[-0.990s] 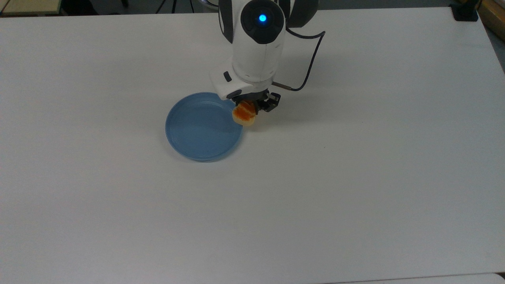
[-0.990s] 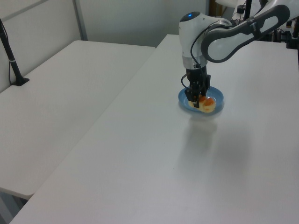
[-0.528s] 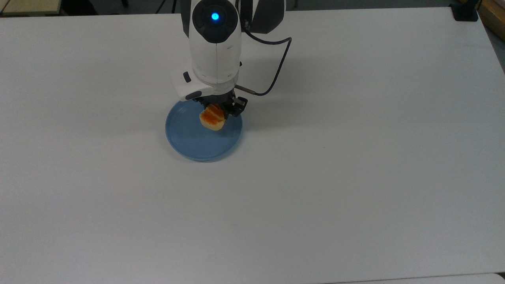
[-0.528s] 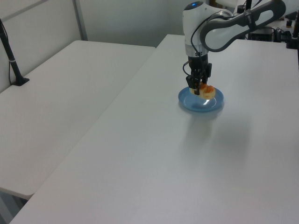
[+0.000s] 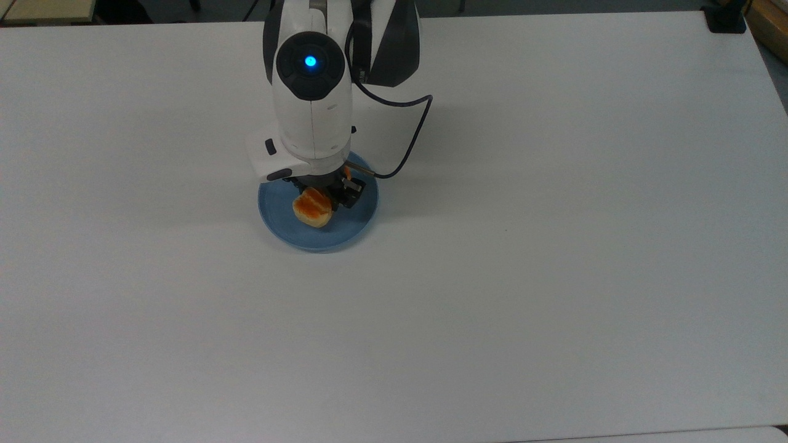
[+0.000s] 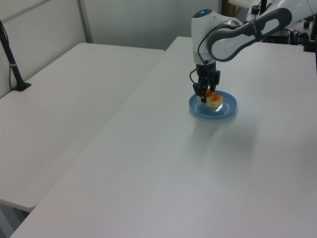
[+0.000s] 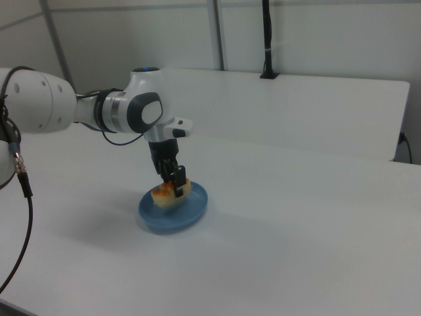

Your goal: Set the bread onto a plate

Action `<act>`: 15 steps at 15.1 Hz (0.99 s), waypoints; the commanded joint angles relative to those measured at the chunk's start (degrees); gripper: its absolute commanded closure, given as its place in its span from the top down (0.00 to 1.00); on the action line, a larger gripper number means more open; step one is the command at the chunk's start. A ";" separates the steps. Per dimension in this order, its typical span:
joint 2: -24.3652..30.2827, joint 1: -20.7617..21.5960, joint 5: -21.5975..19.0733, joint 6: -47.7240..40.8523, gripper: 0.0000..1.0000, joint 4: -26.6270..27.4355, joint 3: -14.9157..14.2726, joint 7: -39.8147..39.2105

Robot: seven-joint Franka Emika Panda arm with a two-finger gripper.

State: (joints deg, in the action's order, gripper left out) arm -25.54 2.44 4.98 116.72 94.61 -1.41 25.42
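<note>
Placement step, late stage. We see the gripper (image 5: pixel 321 195) over the plate (image 5: pixel 360 220), its fingers (image 7: pixel 177 184) closed on the bread (image 5: pixel 312 207). The roll sits inside the plate's rim in the top view, toward the top view's left half of the dish, orange ridged side up and pale base downward.

In the right view the bread (image 7: pixel 170 195) looks low over the plate (image 7: pixel 197 209), at or very near its blue surface; we cannot tell whether the base is touching or a sliver above. The left view agrees: gripper (image 6: pixel 205 95) upright over the plate (image 6: pixel 227 110), bread (image 6: pixel 214 100) just beneath the dark fingers (image 6: pixel 202 92), within the rim on the far side of the dish.

The plate rests flat on the white tabletop (image 5: pixel 554 246), well away from any edge. A dark cable (image 5: pixel 411 144) loops off the wrist toward the top view's right, hanging free of the plate.

Our judgement: carry is done, release is what remains. Next move calls for a small descent if any gap is left, then opening the fingers enough to free the roll, then a straight vertical retreat so the pads do not drag the bread sideways or tip it over the rim. The roll is held off its middle, so it may rock or roll a little on release; the raised rim should contain it.
</note>
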 commanded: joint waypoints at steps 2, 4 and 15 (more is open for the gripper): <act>-1.53 0.63 0.56 0.27 0.96 -1.36 -0.87 -0.20; -1.53 0.63 0.82 0.27 1.00 -1.36 -0.87 -0.28; 9.96 -6.65 2.32 -4.10 1.00 -2.24 6.41 -8.61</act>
State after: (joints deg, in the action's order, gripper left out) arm -22.68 -0.11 6.67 116.65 90.44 0.70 22.50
